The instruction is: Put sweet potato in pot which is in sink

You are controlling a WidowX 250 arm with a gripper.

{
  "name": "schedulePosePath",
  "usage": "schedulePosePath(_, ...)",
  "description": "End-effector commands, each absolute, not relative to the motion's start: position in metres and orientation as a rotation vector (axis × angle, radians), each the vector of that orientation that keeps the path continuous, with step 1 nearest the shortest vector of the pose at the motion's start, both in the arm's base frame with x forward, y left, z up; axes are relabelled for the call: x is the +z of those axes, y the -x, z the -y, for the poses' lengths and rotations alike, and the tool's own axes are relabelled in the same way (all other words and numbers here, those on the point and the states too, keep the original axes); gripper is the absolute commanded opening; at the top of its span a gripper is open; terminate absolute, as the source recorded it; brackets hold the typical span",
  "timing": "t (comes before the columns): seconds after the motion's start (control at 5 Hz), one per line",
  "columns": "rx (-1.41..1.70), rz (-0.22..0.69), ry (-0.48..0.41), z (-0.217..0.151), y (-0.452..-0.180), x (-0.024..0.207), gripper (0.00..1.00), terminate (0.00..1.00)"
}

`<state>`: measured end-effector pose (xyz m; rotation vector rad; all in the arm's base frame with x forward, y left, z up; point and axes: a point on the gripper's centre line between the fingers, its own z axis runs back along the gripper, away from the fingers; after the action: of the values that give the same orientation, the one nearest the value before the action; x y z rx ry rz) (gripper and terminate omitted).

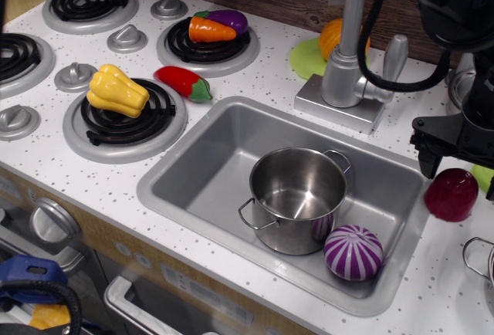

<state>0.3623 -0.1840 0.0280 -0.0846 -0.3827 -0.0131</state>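
Right now the gripper [461,167] hangs at the right edge of the view, directly over the sweet potato [451,194], which sits on the speckled counter [255,80] just outside the right rim of the sink [193,173]. One dark finger [429,161] points down just beside the toy's upper left shoulder; whether it touches the maroon surface cannot be told. The other finger runs off the right edge of the picture, so how far the jaws are spread cannot be told, and no grasp on the toy is visible.

Down and to the left of that finger, inside the basin, stands the pot [297,198], upright and empty, its two loop handles showing front-left and back-right. Just beside the pot, in the basin's front corner below the fingers, rests a purple ball [353,252] with white stripes, apparently touching the pot's wall.

Up and to the left of the fingers rises the grey faucet [347,65] on its base plate. Far off to the left of them, on the stove side, a red pepper [183,82] lies between burners, a yellow squash [117,90] rests on the near burner, and an orange carrot [210,30] with a purple eggplant [228,18] sits on the rear burner
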Motion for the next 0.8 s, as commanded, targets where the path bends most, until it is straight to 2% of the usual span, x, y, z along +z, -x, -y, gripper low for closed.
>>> schedulePosePath(0.0,-0.005,0.414,0.119,0.187,-0.363,0.032,1.00,0.00)
schedulePosePath(0.4,-0.001,0.435,0.126,0.182,-0.360,0.017,1.00,0.00)
schedulePosePath(0.6,-0.006,0.436,0.123,0.177,-0.361,0.018,0.00,0.00)
